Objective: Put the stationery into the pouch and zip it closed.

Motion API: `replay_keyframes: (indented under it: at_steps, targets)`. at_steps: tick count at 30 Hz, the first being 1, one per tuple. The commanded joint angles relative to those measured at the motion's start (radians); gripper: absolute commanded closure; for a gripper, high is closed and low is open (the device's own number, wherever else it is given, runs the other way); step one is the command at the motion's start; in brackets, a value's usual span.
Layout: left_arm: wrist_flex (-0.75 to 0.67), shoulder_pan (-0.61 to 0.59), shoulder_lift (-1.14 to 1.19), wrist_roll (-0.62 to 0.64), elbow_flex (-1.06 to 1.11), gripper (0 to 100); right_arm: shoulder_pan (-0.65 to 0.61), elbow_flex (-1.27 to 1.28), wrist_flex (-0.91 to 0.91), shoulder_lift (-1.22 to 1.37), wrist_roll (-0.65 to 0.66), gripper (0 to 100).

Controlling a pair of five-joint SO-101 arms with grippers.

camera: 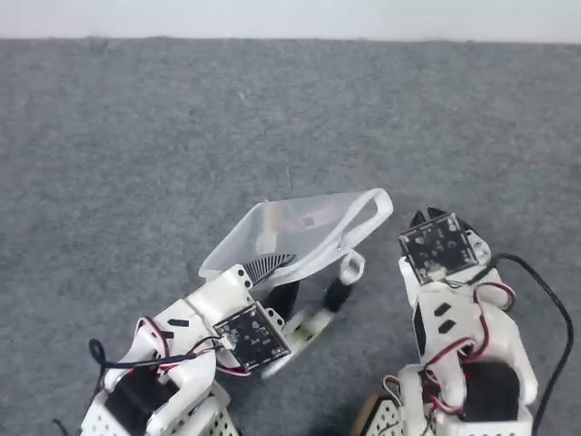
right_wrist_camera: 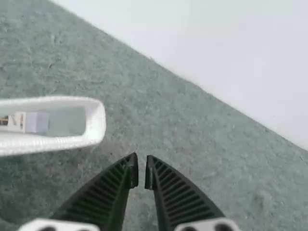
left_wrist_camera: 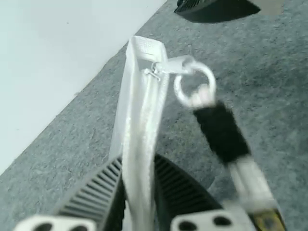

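Note:
A translucent white pouch (camera: 300,227) is held tilted above the grey carpet, and my left gripper (camera: 270,268) is shut on its zipper edge. In the left wrist view the zipped seam (left_wrist_camera: 139,139) runs away from between the ribbed black fingers (left_wrist_camera: 180,192). At the seam's far end a metal pull ring (left_wrist_camera: 193,88) hangs with a black and white strap (left_wrist_camera: 222,135). The ring (camera: 352,265) also dangles beside the pouch in the high view. My right gripper (camera: 436,218) is just right of the pouch, shut on nothing. Its wrist view shows the pouch end (right_wrist_camera: 94,122) with an item inside (right_wrist_camera: 26,122).
Grey carpet (camera: 136,154) covers the table, with a white wall (camera: 290,16) along the far edge. The right gripper's black tip (left_wrist_camera: 216,8) lies beyond the pouch in the left wrist view. Both arm bases stand at the near edge.

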Motion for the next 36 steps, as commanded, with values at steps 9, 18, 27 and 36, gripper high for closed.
replay_keyframes:
  at_steps: [9,18,27,36]
  targets:
    - [0.008,-0.003,-0.008,0.003,-0.019,99,0.004,-0.129,0.292,-0.114,-0.143,86.1]
    - [0.005,-0.003,-0.008,0.005,-0.019,99,-0.239,-0.158,0.496,-0.298,-0.229,85.1]
    - [0.005,-0.003,-0.008,0.005,-0.019,99,-0.538,-0.218,0.506,-0.254,-0.442,85.1]
    - [0.006,-0.003,-0.008,0.005,-0.019,99,-0.549,-0.083,0.323,-0.255,-0.442,85.4]
